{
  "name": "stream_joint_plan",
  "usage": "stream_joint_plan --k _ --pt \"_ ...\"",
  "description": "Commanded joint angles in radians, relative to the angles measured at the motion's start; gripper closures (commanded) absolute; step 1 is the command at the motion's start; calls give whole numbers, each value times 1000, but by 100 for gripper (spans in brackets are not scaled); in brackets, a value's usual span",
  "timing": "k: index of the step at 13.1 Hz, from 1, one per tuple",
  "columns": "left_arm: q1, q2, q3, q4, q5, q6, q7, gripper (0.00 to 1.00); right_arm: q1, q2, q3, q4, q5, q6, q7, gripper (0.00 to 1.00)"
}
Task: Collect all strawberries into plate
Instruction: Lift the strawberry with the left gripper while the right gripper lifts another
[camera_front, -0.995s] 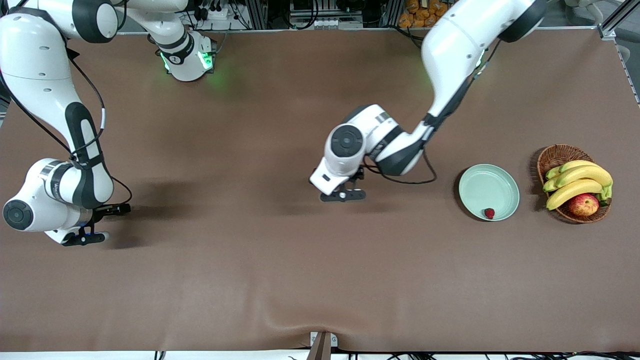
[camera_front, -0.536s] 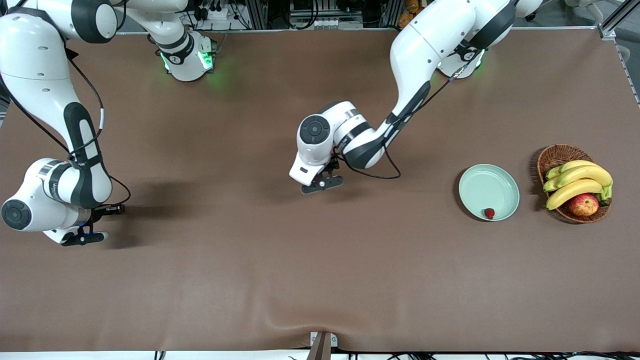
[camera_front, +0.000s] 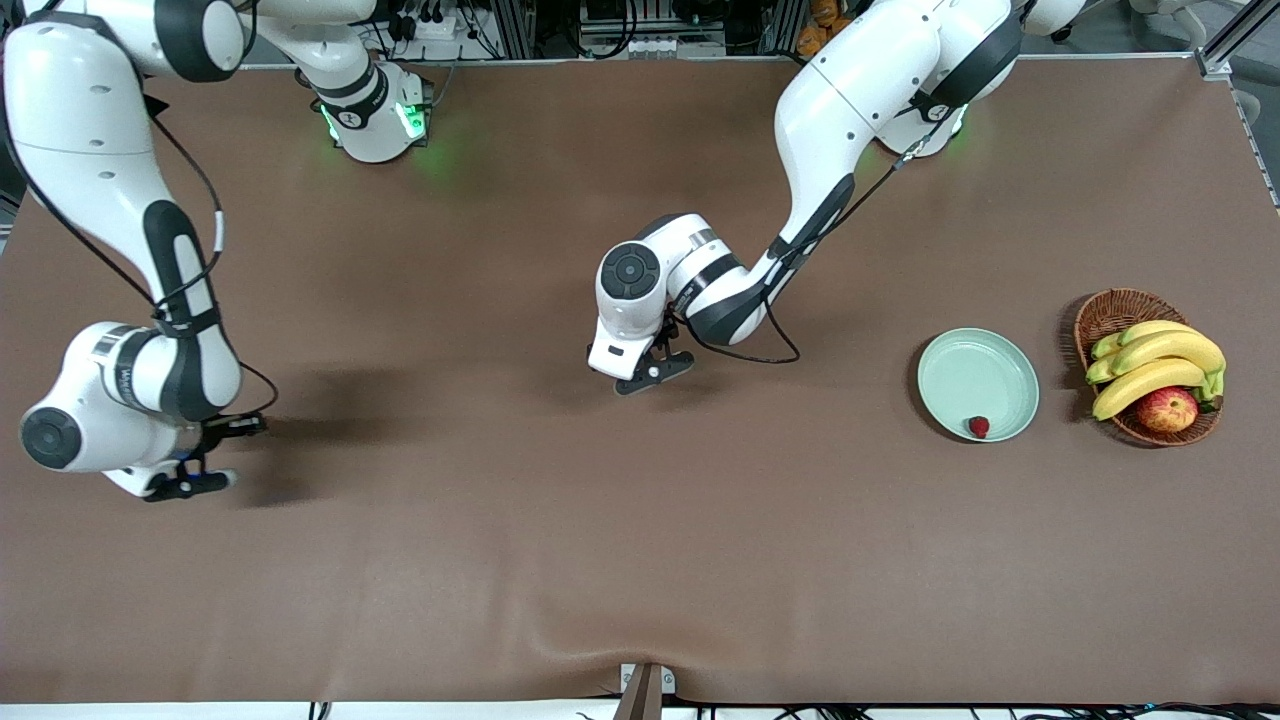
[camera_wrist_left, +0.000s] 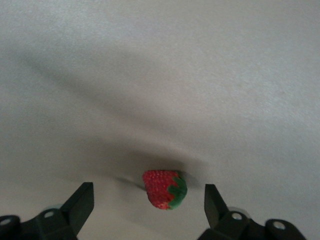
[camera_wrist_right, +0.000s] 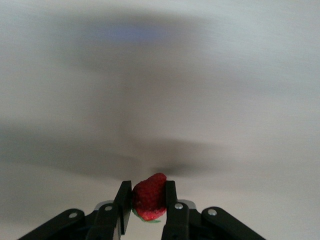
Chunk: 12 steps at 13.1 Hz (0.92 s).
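1. Brown matte cloth (camera_front: 640, 560) is seen covering the whole table in the front view, with racks and cables along the top edge of the frame.
2. A round, shallow, pale mint-green plate (camera_front: 985, 365) is placed at the right of the frame, toward the left arm's end of the table.
3. One tiny red strawberry with a dark cap (camera_front: 979, 427) is seen lying in the plate, close to the rim at the plate's lower edge in the frame.
4. A brown wicker basket (camera_front: 1112, 312) is placed just beside the plate at the far right of the frame; yellow bananas (camera_front: 1155, 365) and a red-yellow apple (camera_front: 1167, 409) are held in it.
5. The left gripper (camera_front: 655, 370) is seen low over the cloth near the middle of the frame. In the left wrist view its black fingers (camera_wrist_left: 80, 205) are spread wide, and a second red strawberry with a green leafy cap (camera_wrist_left: 164, 189) is shown lying on the cloth between them, untouched by either finger.
6. The right gripper (camera_front: 195, 484) is seen over the cloth at the lower left of the frame. In the right wrist view its fingers (camera_wrist_right: 171, 200) are closed narrowly on a third red strawberry (camera_wrist_right: 149, 197), which is pinched between them with its red tip pointing away from the camera.
7. Soft grey shadows are cast on the cloth beside both grippers.
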Motion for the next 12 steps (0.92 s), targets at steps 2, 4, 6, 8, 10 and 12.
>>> stream_joint_plan --k 2,4,6,8,10,12 --pt "-19 27 5 28 24 1 -39 13 101 -41 0 24 216 -166 175 100" --pt "-22 32 21 28 21 3 -39 17 135 -38 0 21 348 -176 200 100" --pt "-28 32 24 28 21 15 -40 29 166 -32 0 19 474 -214 244 100" --pt "-28 32 24 28 19 17 -39 35 192 -32 1 18 538 -225 296 100" --pt "-27 32 25 28 19 23 -39 41 206 -29 29 18 557 -222 324 100" --pt "-28 33 25 28 18 30 -39 43 213 -29 52 19 565 -214 371 100"
